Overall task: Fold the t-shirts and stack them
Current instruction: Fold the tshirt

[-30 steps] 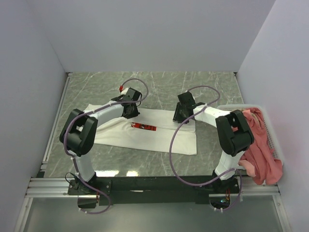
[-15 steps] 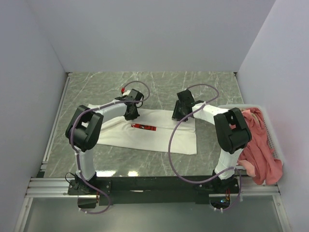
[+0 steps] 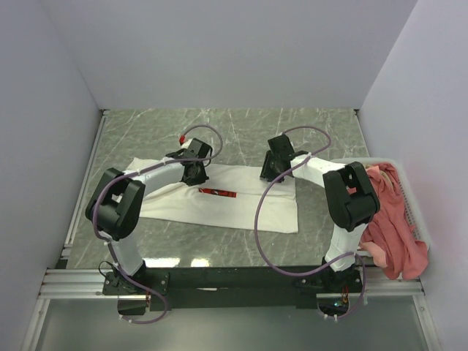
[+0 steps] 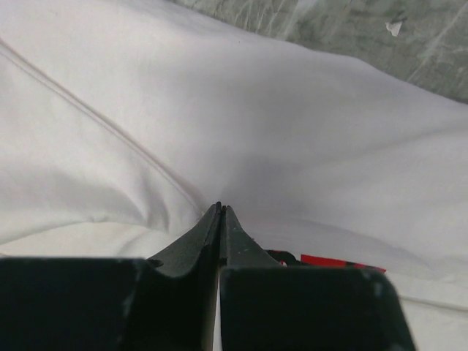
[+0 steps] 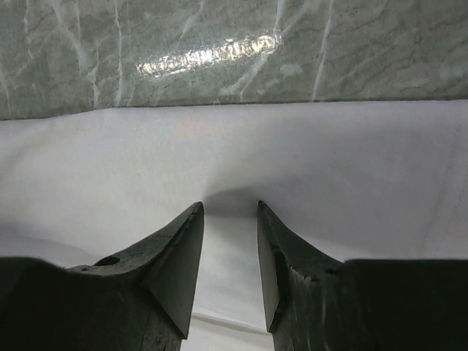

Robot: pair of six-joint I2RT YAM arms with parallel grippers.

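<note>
White shirt point(image 3: 219, 208) lies flat mid-desk point(image 3: 241, 128), red print up. Both arms reach forward, elbows high, wrists pitched down at its far hem. Left end effector point(image 4: 221, 208) closed, pinching cloth. Right end effector point(image 5: 229, 212) open, tips on cloth. Bare desk beyond the hem. Pink shirt point(image 3: 391, 219) in basket point(image 3: 349, 161) at right edge.

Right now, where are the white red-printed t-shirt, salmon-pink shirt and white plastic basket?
White red-printed t-shirt point(image 3: 219, 212): top view, plain cloth.
Salmon-pink shirt point(image 3: 398, 234): top view, draped fold.
White plastic basket point(image 3: 362, 161): top view, far rim.
</note>
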